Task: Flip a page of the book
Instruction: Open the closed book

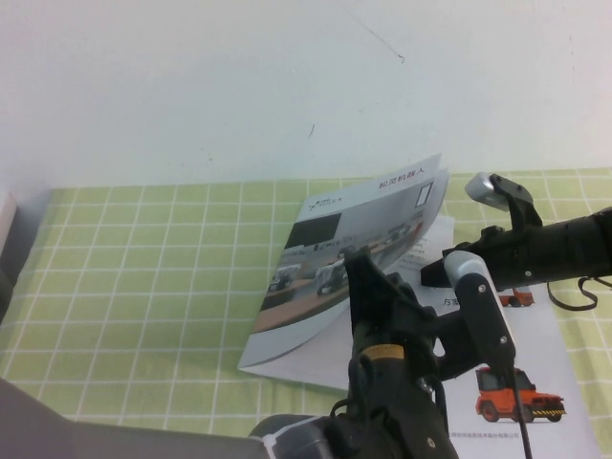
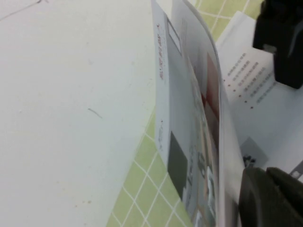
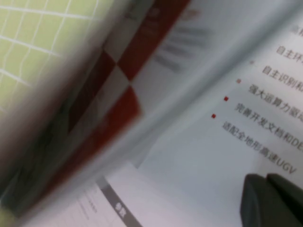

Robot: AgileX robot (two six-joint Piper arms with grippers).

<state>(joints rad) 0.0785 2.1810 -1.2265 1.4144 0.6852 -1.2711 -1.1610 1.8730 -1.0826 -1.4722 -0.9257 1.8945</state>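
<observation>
Lying open on the desk (image 1: 124, 277), the book (image 1: 516, 354) has its front part lifted up in a curve. That raised part, cover outside and page (image 1: 335, 258) with it, stands over the spine so it can fall across to the far side. The right gripper (image 1: 430, 273) is squeezed shut with nothing in it. It sits just beside the raised page, on the side with the flat white sheet and the orange truck, so it looks like it is holding the flat page down. The left gripper (image 1: 359, 263) is near the bottom edge of the raised page, in front of the cover. It is closed narrow. The page is about halfway over.
</observation>
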